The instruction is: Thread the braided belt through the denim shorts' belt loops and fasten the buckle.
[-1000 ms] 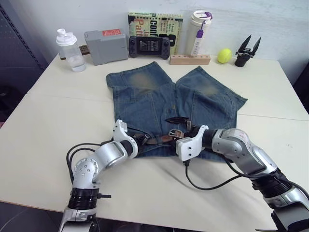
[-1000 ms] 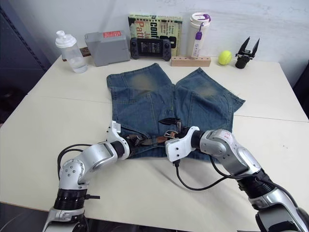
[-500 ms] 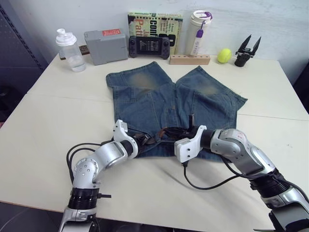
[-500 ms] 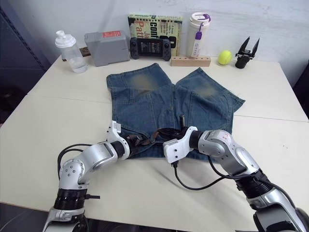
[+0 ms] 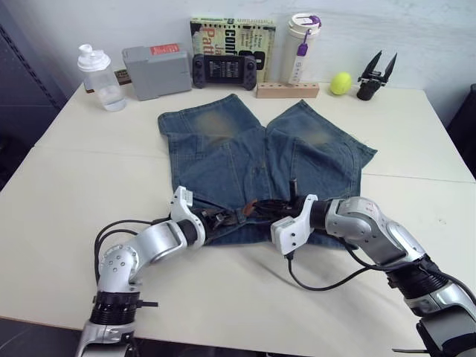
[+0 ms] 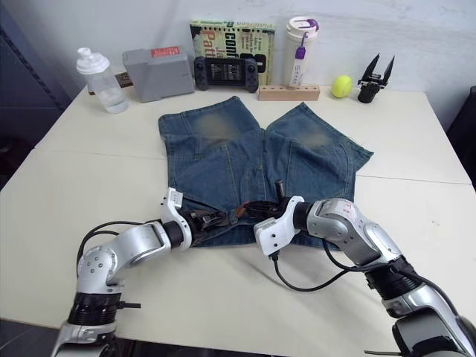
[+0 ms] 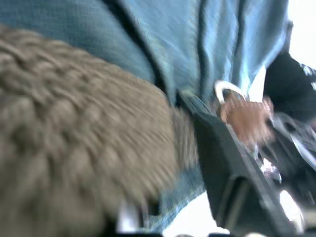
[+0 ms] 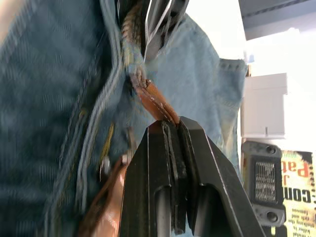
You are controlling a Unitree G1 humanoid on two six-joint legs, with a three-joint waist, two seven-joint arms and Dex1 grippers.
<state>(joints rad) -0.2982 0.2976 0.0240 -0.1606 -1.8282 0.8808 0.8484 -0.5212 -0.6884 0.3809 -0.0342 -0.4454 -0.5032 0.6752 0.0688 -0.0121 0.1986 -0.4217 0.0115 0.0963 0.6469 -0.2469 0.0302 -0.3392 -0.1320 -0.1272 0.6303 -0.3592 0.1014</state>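
Observation:
The denim shorts (image 5: 223,149) lie flat on the table (image 5: 82,171), waistband toward me. The braided belt (image 5: 236,214) runs along the waistband between my two grippers. My left gripper (image 5: 214,219) rests on the waistband's left part, right against the belt (image 7: 74,138). Just beyond it I see the silver buckle (image 7: 224,91) with tan leather (image 7: 247,118) behind it. My right gripper (image 5: 262,207) points left along the waistband, shut on the belt's tan leather tip (image 8: 155,101). A belt loop crosses over the belt between my grippers.
Along the table's far edge stand a shaker bottle (image 5: 95,68), a grey box (image 5: 155,61), a game console (image 5: 227,69), a book (image 5: 232,33), a white tumbler (image 5: 300,48), a wooden block (image 5: 287,90), a tennis ball (image 5: 341,82) and a spare black gripper (image 5: 372,74).
My right gripper was open a second ago and has closed on the belt's end at the waistband's middle. The left arm stays in place. The camera has shifted slightly.

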